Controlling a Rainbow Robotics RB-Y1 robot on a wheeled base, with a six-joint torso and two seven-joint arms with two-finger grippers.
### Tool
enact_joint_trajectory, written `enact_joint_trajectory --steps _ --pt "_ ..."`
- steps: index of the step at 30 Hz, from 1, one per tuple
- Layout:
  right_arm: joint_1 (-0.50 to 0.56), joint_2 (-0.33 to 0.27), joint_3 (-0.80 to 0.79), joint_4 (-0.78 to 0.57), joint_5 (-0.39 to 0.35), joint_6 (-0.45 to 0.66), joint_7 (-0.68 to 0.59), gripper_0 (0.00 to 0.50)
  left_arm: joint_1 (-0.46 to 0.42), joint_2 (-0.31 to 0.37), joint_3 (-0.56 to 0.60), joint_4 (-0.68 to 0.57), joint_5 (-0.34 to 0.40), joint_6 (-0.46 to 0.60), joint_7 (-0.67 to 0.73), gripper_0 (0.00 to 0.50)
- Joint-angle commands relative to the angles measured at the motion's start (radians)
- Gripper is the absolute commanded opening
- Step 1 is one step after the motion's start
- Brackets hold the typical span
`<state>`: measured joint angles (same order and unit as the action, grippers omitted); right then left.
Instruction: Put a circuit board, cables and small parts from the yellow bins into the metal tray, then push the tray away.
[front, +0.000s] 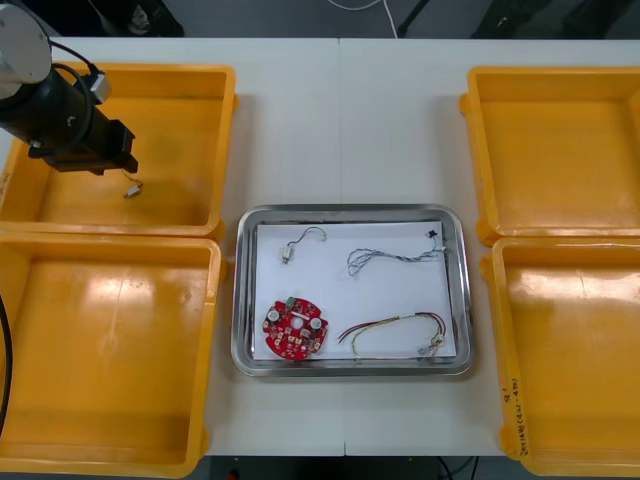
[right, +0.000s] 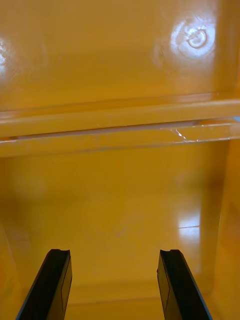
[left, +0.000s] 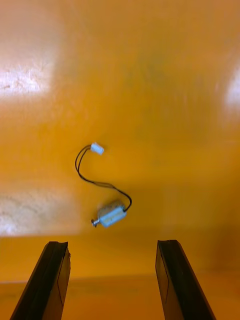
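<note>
Trouble lies with the left gripper (left: 112, 245), open just over a small metal part (left: 111, 216) on the far left yellow bin's (front: 60, 205) floor: closing off-centre could pinch only its black lead (left: 85, 172). The right gripper (right: 112, 252) idles open in a right yellow bin (right: 120, 117).

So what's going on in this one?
The left gripper hangs open over the far left yellow bin, just above a small metal part with a black lead. The tray already holds a circuit board, a blue and white cable, a red and yellow cable and another small part. The right gripper waits open over a yellow bin.
</note>
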<state>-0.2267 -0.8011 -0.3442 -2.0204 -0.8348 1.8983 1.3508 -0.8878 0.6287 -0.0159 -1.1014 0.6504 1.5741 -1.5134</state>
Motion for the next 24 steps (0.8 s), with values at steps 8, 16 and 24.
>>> enact_joint_trajectory --steps 8,16,24 --pt "0.006 0.003 -0.041 0.029 -0.024 -0.041 0.059 0.500 0.021 0.046 0.042 -0.110 -0.020 0.060 -0.034 0.500" --pt "0.006 0.003 -0.059 0.028 -0.038 -0.044 0.070 0.500 0.079 0.032 0.040 -0.144 -0.021 -0.011 -0.034 0.500" --pt "0.013 0.008 -0.059 0.029 -0.041 -0.047 0.074 0.500 0.113 0.020 0.013 -0.144 -0.026 -0.075 -0.034 0.500"
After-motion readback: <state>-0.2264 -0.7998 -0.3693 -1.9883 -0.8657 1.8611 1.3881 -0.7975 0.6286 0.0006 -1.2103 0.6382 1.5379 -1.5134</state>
